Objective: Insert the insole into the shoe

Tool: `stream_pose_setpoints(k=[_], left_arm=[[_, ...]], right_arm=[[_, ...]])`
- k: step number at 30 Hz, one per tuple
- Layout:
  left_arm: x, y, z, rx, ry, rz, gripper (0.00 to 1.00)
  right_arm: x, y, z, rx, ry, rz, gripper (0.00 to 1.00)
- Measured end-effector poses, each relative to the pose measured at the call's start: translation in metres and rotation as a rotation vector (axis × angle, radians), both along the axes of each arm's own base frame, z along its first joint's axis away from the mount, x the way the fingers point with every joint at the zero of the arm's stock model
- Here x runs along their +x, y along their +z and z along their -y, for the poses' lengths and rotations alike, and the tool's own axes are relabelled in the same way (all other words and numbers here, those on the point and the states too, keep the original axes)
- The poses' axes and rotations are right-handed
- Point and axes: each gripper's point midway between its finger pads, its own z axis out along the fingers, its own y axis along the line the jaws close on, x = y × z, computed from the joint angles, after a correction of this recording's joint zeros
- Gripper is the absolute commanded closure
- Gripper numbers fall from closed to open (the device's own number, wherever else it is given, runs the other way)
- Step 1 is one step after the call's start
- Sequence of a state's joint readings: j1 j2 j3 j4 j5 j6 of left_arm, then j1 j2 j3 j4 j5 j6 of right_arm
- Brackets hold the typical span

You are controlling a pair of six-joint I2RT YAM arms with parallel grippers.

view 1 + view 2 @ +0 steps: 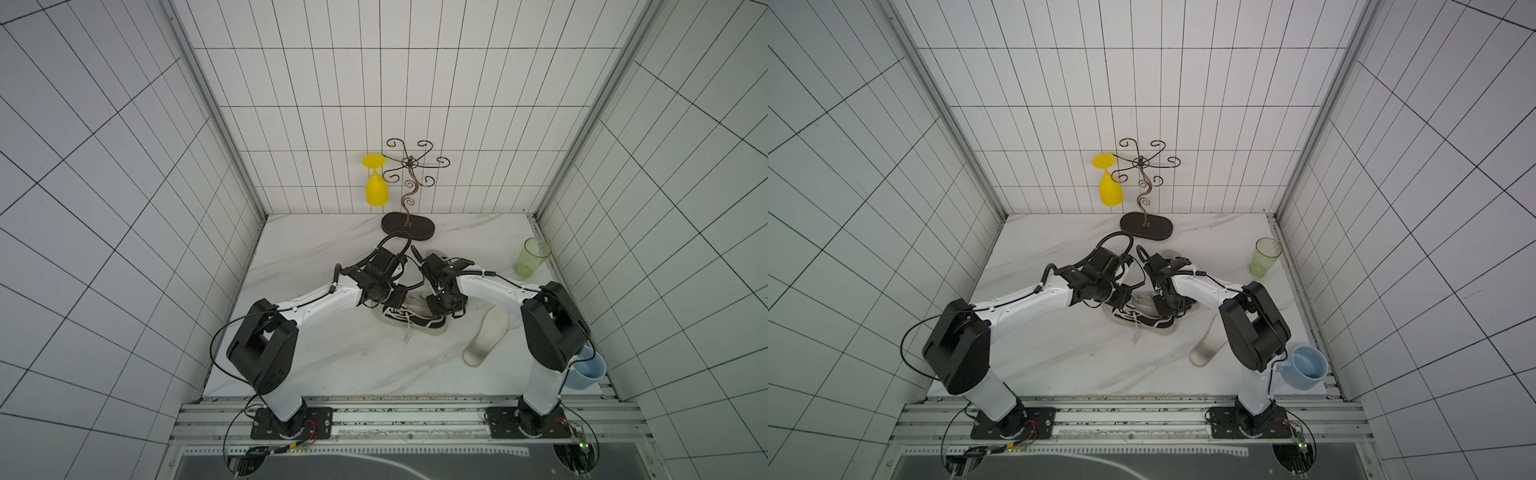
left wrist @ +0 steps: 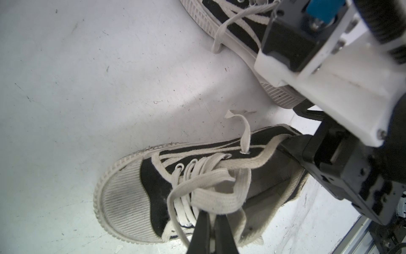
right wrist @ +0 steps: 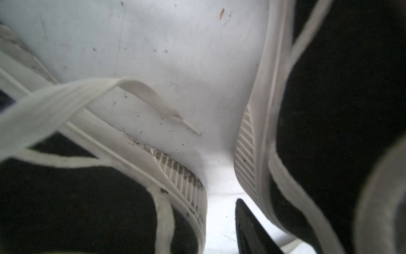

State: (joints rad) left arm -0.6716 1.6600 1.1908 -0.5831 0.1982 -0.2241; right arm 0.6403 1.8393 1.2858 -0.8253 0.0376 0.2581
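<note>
A black-and-white sneaker, the shoe [image 2: 153, 193], stands mid-table under both wrists, its pale lining [image 1: 415, 301] showing in a top view. My left gripper [image 2: 212, 222] is shut on the shoe's tongue beneath the laces. My right gripper [image 3: 202, 204] sits at the heel. One finger [image 3: 248, 226] shows outside the heel with bare table between them, and the other finger is hidden. The white insole [image 1: 486, 336] [image 1: 1206, 349] lies flat on the table, right of the shoes, with no gripper touching it.
A second matching sneaker [image 1: 411, 323] lies just behind, its lace trailing on the table. A wire rack [image 1: 409, 224] with a hanging yellow glass [image 1: 376, 187] stands at the back. A green cup [image 1: 532, 257] and a blue mug [image 1: 586, 368] are at the right.
</note>
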Motion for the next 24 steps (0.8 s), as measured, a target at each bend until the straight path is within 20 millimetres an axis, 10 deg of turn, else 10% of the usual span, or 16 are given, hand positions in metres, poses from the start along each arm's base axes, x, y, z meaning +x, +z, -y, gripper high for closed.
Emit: stream_pose_setpoints(k=[12,24], left_arm=[[0.0,0.003,0.003,-0.021,0.006,-0.002,1.0],[0.006,0.002,-0.005,0.003,0.038,0.013,1.0]], right_arm=[[0.005,0.018,-0.067,0.308,0.029,-0.02,0.38],[0.008,-0.007,-0.07,0.3,0.016,-0.001,0.36]])
